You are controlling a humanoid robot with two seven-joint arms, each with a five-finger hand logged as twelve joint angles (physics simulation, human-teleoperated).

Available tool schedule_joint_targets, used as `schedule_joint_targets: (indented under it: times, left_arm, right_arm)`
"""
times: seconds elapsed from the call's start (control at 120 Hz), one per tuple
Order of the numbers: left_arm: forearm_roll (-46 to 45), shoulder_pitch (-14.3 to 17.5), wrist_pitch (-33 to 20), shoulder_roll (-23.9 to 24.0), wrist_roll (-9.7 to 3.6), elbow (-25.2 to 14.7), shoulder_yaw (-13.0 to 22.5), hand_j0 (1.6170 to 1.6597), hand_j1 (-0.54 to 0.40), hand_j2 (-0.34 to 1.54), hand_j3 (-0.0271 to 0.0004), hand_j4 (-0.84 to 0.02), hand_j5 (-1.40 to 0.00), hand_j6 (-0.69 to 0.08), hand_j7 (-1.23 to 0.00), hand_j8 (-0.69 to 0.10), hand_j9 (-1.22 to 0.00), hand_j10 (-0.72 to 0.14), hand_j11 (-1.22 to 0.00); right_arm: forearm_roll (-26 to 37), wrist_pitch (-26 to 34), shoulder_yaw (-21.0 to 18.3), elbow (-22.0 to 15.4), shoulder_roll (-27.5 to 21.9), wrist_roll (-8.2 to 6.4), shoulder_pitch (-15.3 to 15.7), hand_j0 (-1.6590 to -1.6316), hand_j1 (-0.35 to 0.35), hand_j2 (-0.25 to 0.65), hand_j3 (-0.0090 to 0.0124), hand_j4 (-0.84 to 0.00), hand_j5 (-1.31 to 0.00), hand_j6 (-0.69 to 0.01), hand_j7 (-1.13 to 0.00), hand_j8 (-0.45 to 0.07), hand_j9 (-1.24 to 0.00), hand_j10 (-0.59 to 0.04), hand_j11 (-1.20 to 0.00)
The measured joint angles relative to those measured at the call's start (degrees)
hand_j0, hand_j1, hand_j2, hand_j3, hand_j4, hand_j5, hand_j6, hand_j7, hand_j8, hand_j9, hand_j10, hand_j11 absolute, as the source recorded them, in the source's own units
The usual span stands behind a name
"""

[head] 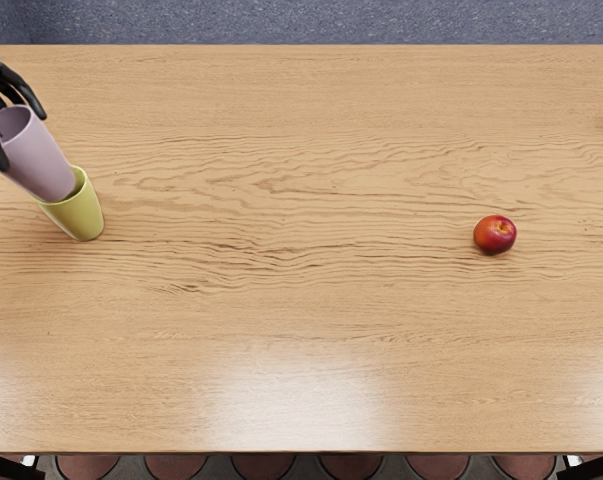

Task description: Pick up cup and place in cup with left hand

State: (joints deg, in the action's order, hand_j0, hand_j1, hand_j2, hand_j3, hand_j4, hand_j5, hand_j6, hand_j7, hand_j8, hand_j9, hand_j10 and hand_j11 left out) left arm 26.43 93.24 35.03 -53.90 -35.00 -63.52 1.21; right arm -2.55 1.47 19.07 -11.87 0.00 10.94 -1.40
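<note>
A: Step in hand?

B: Nesting, by my reading. Yellow-green cup (pixel 78 212) on the table (pixel 281 330); lilac cup (pixel 41 155) above, base at its mouth. How deep, can't tell.

A: The left hand (pixel 5 80)?

B: Closed round the lilac cup near its rim, thumb one side, fingers the other.

A: Next?

B: Keep the two lined up, lower until seated, then let go. Off-centre, it might tip the lower one.

A: Surface, room?

B: Pale wood, wavy grain. Red fruit (pixel 495 234), well apart to the right. Beyond the far edge, speckled blue-grey floor (pixel 301 22).
</note>
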Motion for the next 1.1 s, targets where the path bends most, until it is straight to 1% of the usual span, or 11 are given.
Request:
schedule_joint_targets:
  times: [0.125,0.283,0.442,0.542,0.675,0.717,0.8,0.825,0.85,0.95,1.1]
  left_arm:
    - [-0.17,0.32,0.0,0.64,0.0,-0.35,0.1,1.6568,-0.158,0.55,0.0,-0.565,-0.8,-0.343,-0.78,-0.32,-0.78,-0.494,-0.8]
    - [-0.18,0.37,-0.01,1.01,-0.02,0.26,0.24,1.656,-0.117,0.48,0.0,-0.575,-0.82,-0.352,-0.8,-0.343,-0.8,-0.518,-0.81]
    - [0.17,0.35,0.05,3.2,-0.01,2.85,0.69,1.656,-0.119,0.5,0.0,-0.576,-0.82,-0.37,-0.79,-0.339,-0.8,-0.504,-0.8]
    - [0.55,0.48,0.03,4.84,0.0,4.92,1.04,1.6562,-0.127,0.51,0.0,-0.567,-0.82,-0.351,-0.79,-0.354,-0.79,-0.506,-0.8]
    - [0.74,0.44,0.02,4.98,-0.01,6.66,1.55,1.6563,-0.129,0.51,0.0,-0.562,-0.82,-0.353,-0.79,-0.34,-0.79,-0.499,-0.8]
    - [0.85,0.37,0.03,5.64,0.01,7.24,1.66,1.6564,-0.134,0.52,0.0,-0.565,-0.82,-0.35,-0.78,-0.356,-0.79,-0.501,-0.8]
    - [0.86,0.44,0.01,6.38,-0.01,8.47,2.06,1.6564,-0.134,0.52,0.0,-0.565,-0.83,-0.359,-0.79,-0.345,-0.79,-0.499,-0.8]
    - [0.89,0.44,0.0,6.43,-0.01,8.75,2.16,1.6564,-0.134,0.53,0.0,-0.565,-0.83,-0.359,-0.78,-0.354,-0.79,-0.497,-0.8]
    - [0.92,0.44,0.02,6.43,-0.01,8.97,2.25,1.6564,-0.135,0.53,0.0,-0.564,-0.83,-0.361,-0.79,-0.339,-0.79,-0.493,-0.8]
    - [0.98,0.42,0.03,6.44,0.0,9.49,2.5,1.6566,-0.146,0.52,0.0,-0.546,-0.83,-0.335,-0.78,-0.329,-0.78,-0.479,-0.8]
    - [1.14,0.18,0.08,6.43,0.0,10.47,3.04,1.6568,-0.158,0.51,0.0,-0.531,-0.82,-0.327,-0.78,-0.31,-0.78,-0.461,-0.8]
  right_arm:
    - [0.0,0.0,0.0,0.01,0.0,0.03,0.0,-1.6581,-0.312,-0.006,0.0,-0.031,-0.04,-0.031,-0.04,-0.031,-0.04,-0.031,-0.04]
    - [0.0,0.01,0.0,0.07,0.0,0.04,0.0,-1.6581,-0.312,-0.006,0.0,-0.031,-0.04,-0.031,-0.04,-0.031,-0.04,-0.031,-0.04]
    - [0.0,0.01,0.0,0.08,0.0,0.04,0.0,-1.6581,-0.312,-0.006,0.0,-0.031,-0.04,-0.031,-0.04,-0.031,-0.04,-0.031,-0.04]
    - [0.0,0.0,0.0,0.13,0.0,0.04,0.0,-1.6581,-0.312,-0.006,0.0,-0.031,-0.04,-0.031,-0.04,-0.031,-0.04,-0.031,-0.04]
    - [0.0,0.0,0.0,0.16,0.0,0.04,0.0,-1.6581,-0.312,-0.006,0.0,-0.031,-0.04,-0.031,-0.04,-0.031,-0.04,-0.031,-0.04]
    - [0.0,0.01,0.0,0.17,0.0,0.04,0.0,-1.6581,-0.312,-0.006,0.0,-0.031,-0.04,-0.031,-0.04,-0.031,-0.04,-0.031,-0.04]
    - [0.0,0.01,0.0,0.22,0.0,0.04,0.0,-1.6581,-0.312,-0.006,0.0,-0.031,-0.04,-0.031,-0.04,-0.031,-0.04,-0.031,-0.04]
    - [0.0,0.0,0.0,0.23,0.0,0.04,0.0,-1.6581,-0.312,-0.006,0.0,-0.031,-0.04,-0.031,-0.04,-0.031,-0.04,-0.031,-0.04]
    - [0.0,0.01,0.0,0.24,0.0,0.04,0.0,-1.6581,-0.312,-0.006,0.0,-0.031,-0.04,-0.031,-0.04,-0.031,-0.04,-0.031,-0.04]
    - [0.0,0.0,0.0,0.25,0.0,0.04,0.0,-1.6581,-0.312,-0.006,0.0,-0.031,-0.04,-0.031,-0.04,-0.031,-0.04,-0.031,-0.04]
    - [0.0,0.01,0.0,0.26,0.0,0.04,0.0,-1.6581,-0.312,-0.006,0.0,-0.031,-0.04,-0.031,-0.04,-0.031,-0.04,-0.031,-0.04]
